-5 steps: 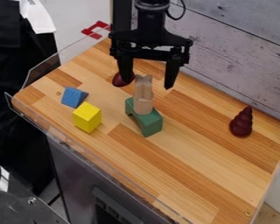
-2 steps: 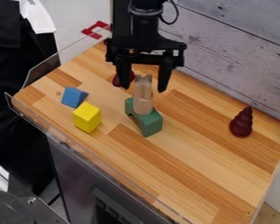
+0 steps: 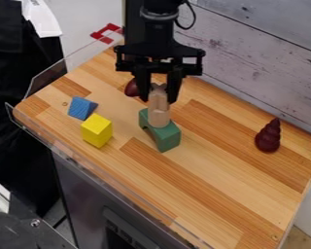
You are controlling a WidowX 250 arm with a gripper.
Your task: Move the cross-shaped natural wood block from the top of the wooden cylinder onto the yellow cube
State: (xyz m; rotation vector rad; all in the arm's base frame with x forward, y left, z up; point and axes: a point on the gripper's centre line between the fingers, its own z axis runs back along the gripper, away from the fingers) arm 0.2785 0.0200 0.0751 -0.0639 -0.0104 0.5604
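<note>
The black gripper (image 3: 159, 97) hangs down at the upper middle, its two fingers closed in on either side of a light wooden piece (image 3: 159, 111). This tall piece has a notched top and stands upright on a light wooden cylinder, which is on a green arch block (image 3: 163, 136). To the left lie a yellow block (image 3: 97, 131) and, just behind it, a blue wedge-shaped block (image 3: 82, 108). A dark red object (image 3: 131, 88) sits behind the left finger, partly hidden by it.
A dark red tiered cone (image 3: 268, 136) stands at the right of the wooden tabletop (image 3: 210, 180). Clear plastic edging (image 3: 60, 79) runs along the left and front sides, and a whitewashed plank wall (image 3: 268, 63) rises behind.
The gripper has shifted slightly left and its fingers have come together around the upper part of the wooden piece. The blocks have stayed where they were.
</note>
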